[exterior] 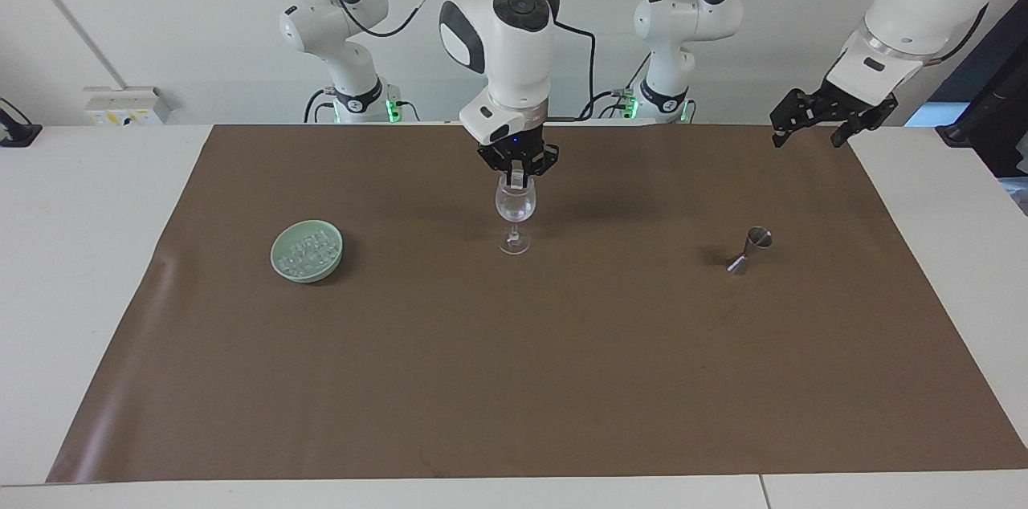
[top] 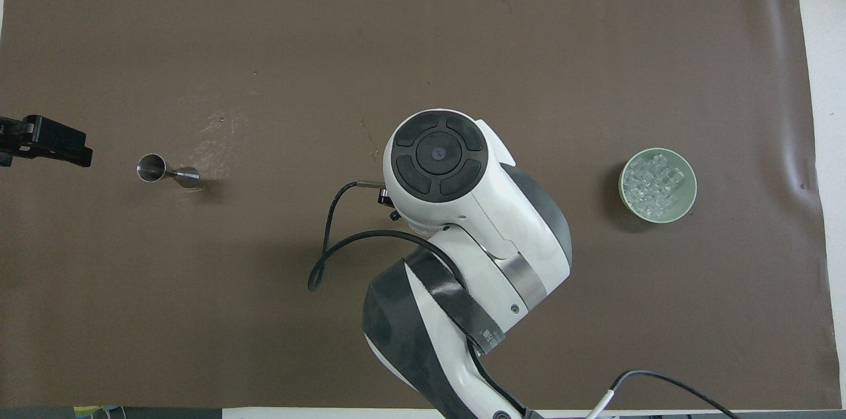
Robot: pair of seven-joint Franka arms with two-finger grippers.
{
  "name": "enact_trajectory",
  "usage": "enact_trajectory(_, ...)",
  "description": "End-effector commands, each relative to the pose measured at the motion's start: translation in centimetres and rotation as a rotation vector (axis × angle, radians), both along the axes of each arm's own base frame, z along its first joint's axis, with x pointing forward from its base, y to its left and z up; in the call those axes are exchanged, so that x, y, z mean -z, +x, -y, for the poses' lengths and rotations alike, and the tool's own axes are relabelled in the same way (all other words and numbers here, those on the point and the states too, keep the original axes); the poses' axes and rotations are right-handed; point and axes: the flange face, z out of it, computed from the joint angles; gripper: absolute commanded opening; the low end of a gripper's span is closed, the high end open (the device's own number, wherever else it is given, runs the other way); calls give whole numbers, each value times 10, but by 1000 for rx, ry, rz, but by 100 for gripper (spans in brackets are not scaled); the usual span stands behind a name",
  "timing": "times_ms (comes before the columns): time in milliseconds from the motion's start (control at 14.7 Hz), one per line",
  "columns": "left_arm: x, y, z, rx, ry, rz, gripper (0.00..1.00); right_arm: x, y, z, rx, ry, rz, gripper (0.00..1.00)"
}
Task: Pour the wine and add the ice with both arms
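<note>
The right gripper [exterior: 516, 171] points straight down over the wine glass [exterior: 514, 208], fingertips clenched on a small clear piece – probably ice – just above the rim. The right arm [top: 462, 221] bends steeply over it (hiding the glass from overhead). The ice [exterior: 306, 250] lies in a green bowl [exterior: 283, 268] toward the right arm's end from the glass. The left gripper [exterior: 811, 117] waits released, up over the mat edge; a metal jigger [exterior: 751, 246] stands toward the left arm's end from the glass.

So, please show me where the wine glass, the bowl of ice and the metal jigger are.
wine glass [exterior: 515, 206], facing view, on its bowl.
bowl of ice [top: 689, 204], overhead view, on its green rim.
metal jigger [exterior: 758, 237], facing view, on its upper cup.
</note>
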Motion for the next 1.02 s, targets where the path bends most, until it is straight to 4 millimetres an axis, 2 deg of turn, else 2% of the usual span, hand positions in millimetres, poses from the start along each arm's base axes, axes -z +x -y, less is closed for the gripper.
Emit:
enact_trajectory(0,1,-6,2,16,22,21,100,-5,-8,5,20,6,17,26)
enact_trajectory(136,2,-5,2,18,18,28,100,-5,-8,5,20,6,15,44)
enact_trajectory(271,1,-3,2,21,14,41,100,-6,-8,4,20,6,11,55)
enact_trajectory(475,7,-4,4,24,-2,42,100,-13,-6,2,20,7,10,58)
enact_trajectory(678,7,-5,4,24,0,41,100,-40,-2,6,25,2,5,57)
enact_trajectory(814,7,-7,4,23,1,36,100,-63,6,18,42,12,22,57)
enact_trajectory(882,7,-7,3,19,1,35,100,-69,15,31,57,8,33,58)
enact_trajectory(950,7,-7,2,18,1,35,100,-71,24,46,68,7,40,68)
